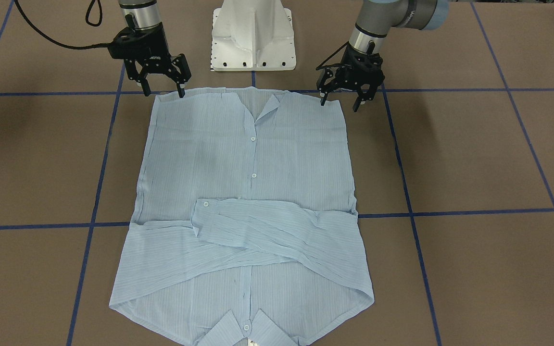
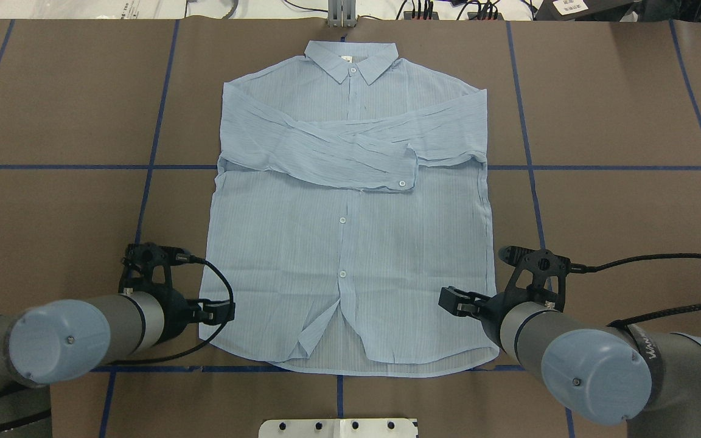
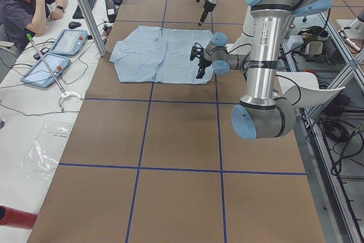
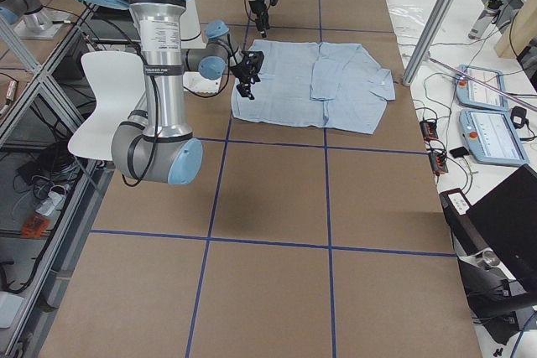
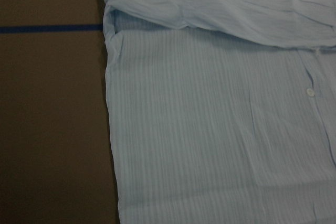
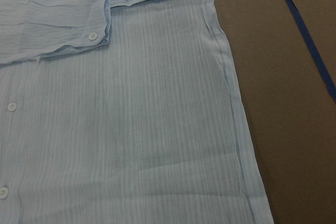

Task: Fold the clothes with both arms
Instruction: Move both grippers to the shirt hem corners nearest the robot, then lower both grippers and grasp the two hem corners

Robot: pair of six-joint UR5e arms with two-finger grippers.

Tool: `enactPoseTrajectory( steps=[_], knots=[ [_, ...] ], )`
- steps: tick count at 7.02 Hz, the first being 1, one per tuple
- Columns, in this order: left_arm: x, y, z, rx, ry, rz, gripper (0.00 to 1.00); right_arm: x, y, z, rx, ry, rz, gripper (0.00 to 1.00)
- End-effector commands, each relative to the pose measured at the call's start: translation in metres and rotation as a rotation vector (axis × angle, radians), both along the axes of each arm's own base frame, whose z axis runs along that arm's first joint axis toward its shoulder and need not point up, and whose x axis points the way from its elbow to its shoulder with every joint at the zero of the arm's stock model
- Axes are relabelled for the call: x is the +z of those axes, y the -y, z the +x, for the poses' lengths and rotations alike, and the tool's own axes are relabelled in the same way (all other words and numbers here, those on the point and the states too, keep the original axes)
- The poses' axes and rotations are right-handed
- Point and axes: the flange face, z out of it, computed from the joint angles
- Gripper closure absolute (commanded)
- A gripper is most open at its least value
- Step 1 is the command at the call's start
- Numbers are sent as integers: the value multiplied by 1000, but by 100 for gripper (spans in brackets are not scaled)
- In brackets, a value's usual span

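Pale-blue shirt (image 1: 200,154) lies flat between my left gripper (image 1: 340,103) and right gripper (image 1: 163,91). Both hang open, empty.

We are looking at a brown bench (image 1: 474,154) crossed by blue tape lines (image 1: 450,89), and a pale-blue shirt (image 1: 209,158) is lying flat on it, sleeves (image 1: 277,226) folded across its front.
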Motion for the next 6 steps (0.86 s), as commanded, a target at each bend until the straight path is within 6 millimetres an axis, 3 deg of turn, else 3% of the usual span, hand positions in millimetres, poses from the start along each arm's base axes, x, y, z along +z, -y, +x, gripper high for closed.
enactPoseTrajectory(
  steps=[1,3,4,5,6],
  knots=[
    [15,-32,21,11,91,-60,13,-1,-2,-1,0,2,0,0],
    [20,-43,32,25,113,-79,47,-1,-2,-1,-2,6,1,0],
    [9,-43,36,29,92,-76,55,-2,-2,-1,-2,9,2,0],
    [2,-42,37,29,78,-75,70,-2,-2,-1,-3,10,3,0],
    [3,-40,37,26,81,-76,78,-2,-2,-1,-3,9,3,0]
  ],
)
